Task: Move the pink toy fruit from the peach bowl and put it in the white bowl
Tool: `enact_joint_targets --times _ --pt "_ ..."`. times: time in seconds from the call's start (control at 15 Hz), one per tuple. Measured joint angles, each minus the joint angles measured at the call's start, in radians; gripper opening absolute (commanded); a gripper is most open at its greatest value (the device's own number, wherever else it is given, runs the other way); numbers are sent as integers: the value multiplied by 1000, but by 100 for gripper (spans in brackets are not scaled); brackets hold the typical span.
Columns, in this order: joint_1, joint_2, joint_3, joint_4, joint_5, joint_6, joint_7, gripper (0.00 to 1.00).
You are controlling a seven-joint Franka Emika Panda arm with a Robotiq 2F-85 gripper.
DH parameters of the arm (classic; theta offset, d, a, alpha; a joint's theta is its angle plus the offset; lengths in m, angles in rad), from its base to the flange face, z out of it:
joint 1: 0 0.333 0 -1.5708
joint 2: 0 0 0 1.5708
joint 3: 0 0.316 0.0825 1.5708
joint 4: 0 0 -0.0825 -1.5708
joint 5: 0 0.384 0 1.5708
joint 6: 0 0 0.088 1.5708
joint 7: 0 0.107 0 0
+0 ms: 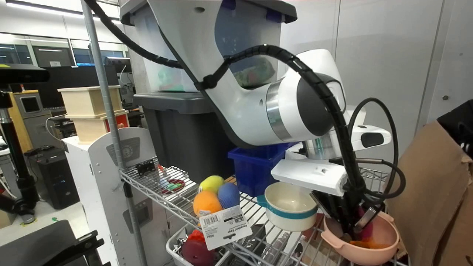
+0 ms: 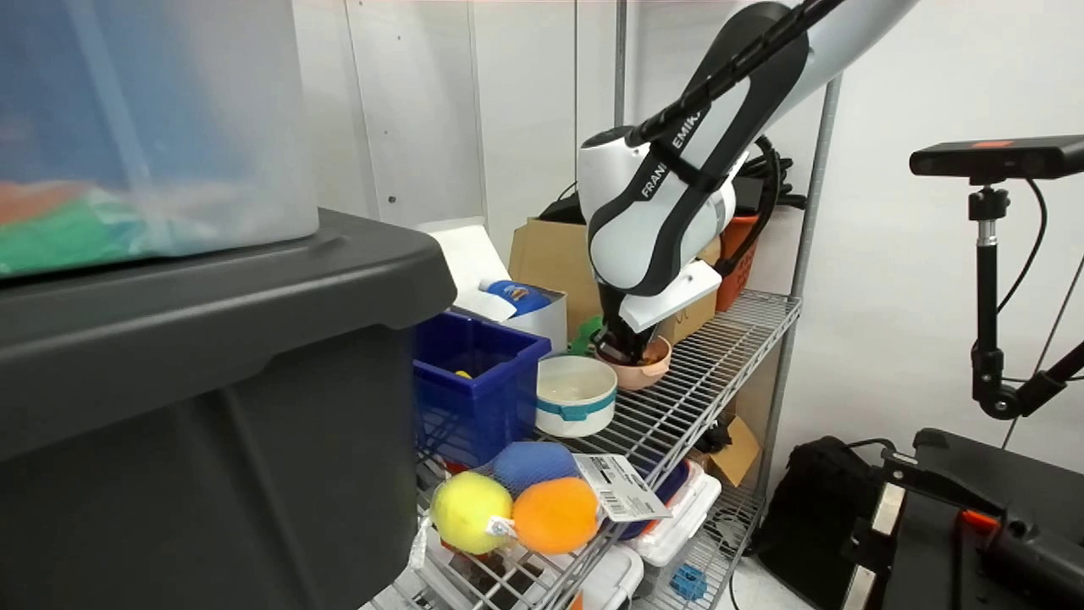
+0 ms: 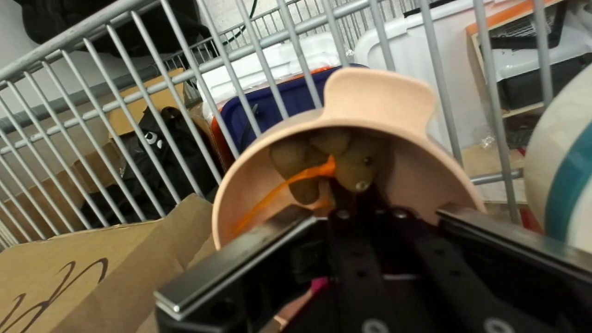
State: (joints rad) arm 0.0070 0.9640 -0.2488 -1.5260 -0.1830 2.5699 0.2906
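Observation:
The peach bowl (image 1: 366,257) stands on the wire shelf, also in view in an exterior view (image 2: 637,379) and the wrist view (image 3: 379,97). My gripper (image 1: 347,231) points down into it, as the wrist view (image 3: 344,199) also shows. The pink toy fruit (image 1: 366,231) is in the bowl against my fingers, mostly hidden; only a sliver (image 3: 319,283) shows in the wrist view. Whether my fingers hold it does not show. The white bowl (image 1: 292,223) with a teal band stands beside the peach bowl, also in an exterior view (image 2: 576,424) and the wrist view (image 3: 569,171).
A brown thing (image 3: 354,159) and an orange strip (image 3: 286,182) also lie in the peach bowl. A cardboard box (image 1: 432,207) stands close beside it. A blue bin (image 1: 255,173), a dark grey bin (image 1: 184,136) and a net of toy balls (image 1: 207,203) share the shelf.

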Motion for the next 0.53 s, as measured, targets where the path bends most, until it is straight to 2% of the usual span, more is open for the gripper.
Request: enact_joint_targets --times 0.53 --pt "-8 -31 0 3 19 0 -4 0"
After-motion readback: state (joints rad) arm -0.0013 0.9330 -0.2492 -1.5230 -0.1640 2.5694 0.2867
